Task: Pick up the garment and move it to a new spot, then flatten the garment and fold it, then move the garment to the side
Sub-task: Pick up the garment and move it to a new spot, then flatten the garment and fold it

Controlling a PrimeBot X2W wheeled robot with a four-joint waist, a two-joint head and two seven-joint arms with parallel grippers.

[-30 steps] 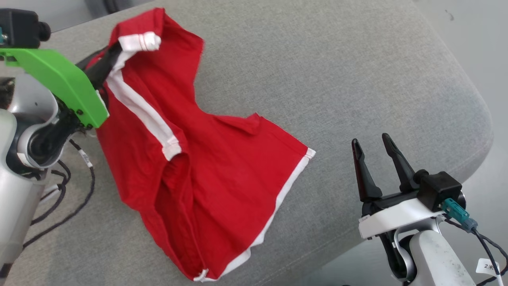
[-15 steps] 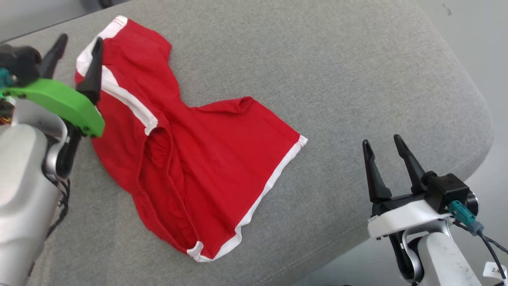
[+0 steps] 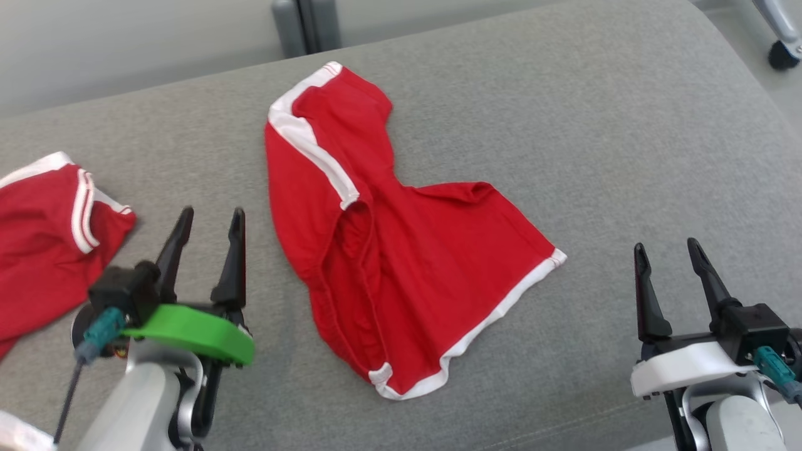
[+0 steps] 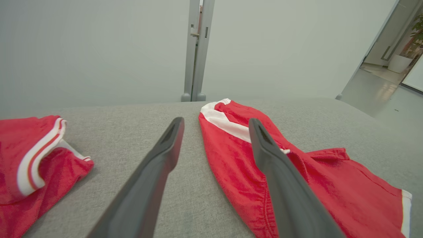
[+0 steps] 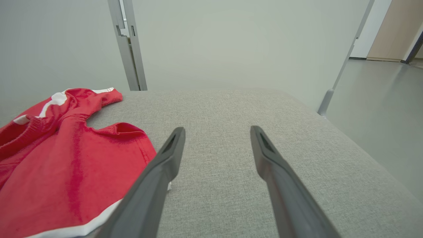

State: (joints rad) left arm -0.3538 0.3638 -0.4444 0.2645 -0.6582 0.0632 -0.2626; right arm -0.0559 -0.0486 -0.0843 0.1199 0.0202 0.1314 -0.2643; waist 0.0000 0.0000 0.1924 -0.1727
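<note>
Where garment (image 3: 401, 282) lies, cushion (image 3: 626, 156) runs wide R.

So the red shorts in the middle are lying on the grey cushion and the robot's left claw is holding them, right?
Not quite. The red shorts do lie on the grey cushion, but the left gripper is not holding them. Its fingers stand open and empty, beside the shorts and apart from them. The head view shows this.

Grey fabric cushion (image 3: 595, 138), red garment (image 3: 407, 269) (white trim) at its middle, second red garment (image 3: 37, 250) near the left edge
</note>
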